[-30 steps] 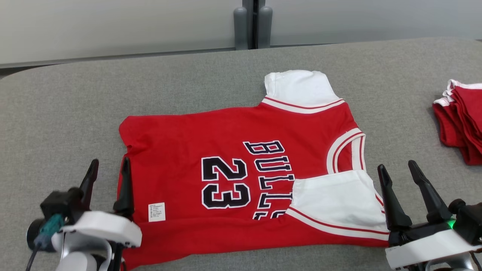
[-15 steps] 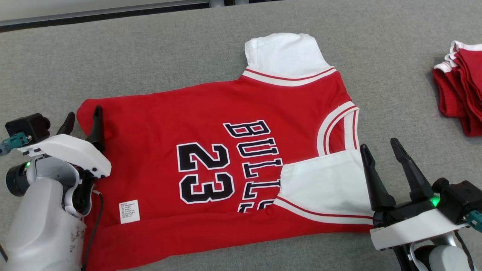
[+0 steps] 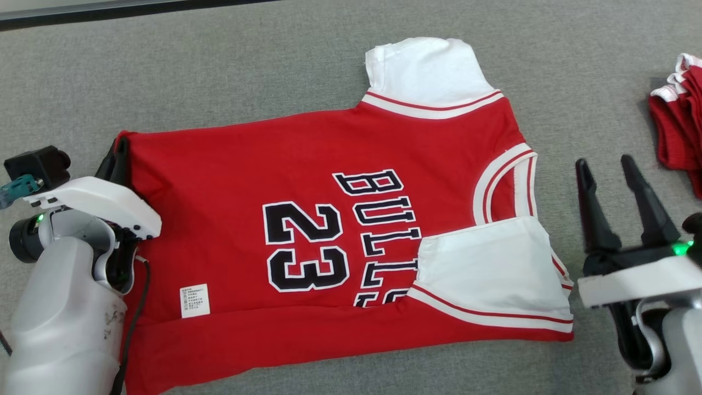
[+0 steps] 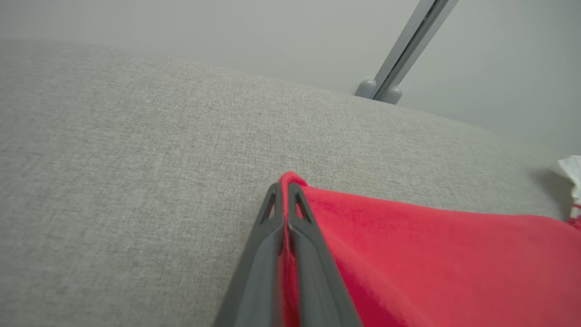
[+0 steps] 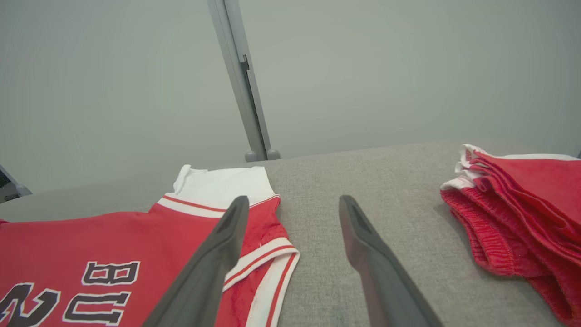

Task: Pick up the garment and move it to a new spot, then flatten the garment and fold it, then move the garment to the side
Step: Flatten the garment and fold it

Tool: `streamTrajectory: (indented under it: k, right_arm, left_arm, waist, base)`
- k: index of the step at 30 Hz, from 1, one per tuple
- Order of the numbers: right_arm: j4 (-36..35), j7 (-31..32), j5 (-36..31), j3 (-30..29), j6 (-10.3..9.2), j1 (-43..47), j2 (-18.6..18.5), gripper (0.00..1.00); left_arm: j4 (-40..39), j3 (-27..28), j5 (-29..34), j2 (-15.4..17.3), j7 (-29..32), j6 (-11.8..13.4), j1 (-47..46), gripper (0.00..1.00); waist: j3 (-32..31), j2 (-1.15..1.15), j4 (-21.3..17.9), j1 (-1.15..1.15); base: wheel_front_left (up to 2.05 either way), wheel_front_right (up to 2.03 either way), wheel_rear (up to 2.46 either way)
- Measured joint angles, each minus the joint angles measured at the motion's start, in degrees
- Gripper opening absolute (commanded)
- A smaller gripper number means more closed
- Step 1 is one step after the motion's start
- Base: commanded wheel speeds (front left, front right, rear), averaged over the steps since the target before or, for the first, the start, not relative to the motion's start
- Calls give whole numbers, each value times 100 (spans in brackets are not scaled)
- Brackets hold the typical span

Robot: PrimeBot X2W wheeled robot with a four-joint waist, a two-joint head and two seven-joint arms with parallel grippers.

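A red Bulls jersey (image 3: 329, 219) is lying flat on a grey fabric table (image 3: 219, 71). The left gripper (image 3: 118, 151) is pinching its far hem corner, fingers closed on cloth. The right gripper (image 3: 603, 164) is hovering spread wide beside the collar. Being soft, light and floppy, it is probably best gripped at the corners.

One red jersey (image 3: 329, 219) lies on one grey desk (image 3: 219, 66). The jersey has two white sleeves (image 3: 425, 68), one white label (image 3: 194, 300) and two printed digits. One pile of red clothes (image 3: 677, 126) lies at the right; the number of pieces in it cannot be told. There are two end effectors, the left end effector (image 3: 116, 153) and the right end effector (image 3: 604, 163), each with two dark fingers (image 3: 595, 219). One grey post (image 5: 245, 91) stands behind.
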Motion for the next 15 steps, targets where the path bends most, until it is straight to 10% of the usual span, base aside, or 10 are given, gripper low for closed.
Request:
streamTrajectory:
  k: [15]
  right_arm:
    - [2094,708,615,572,0,-3335,-926,100]
  left_arm:
    - [-194,-769,181,-758,-550,-115,-711,0]
  waist:
    - [660,0,945,0]
  base:
    - [0,0,0]
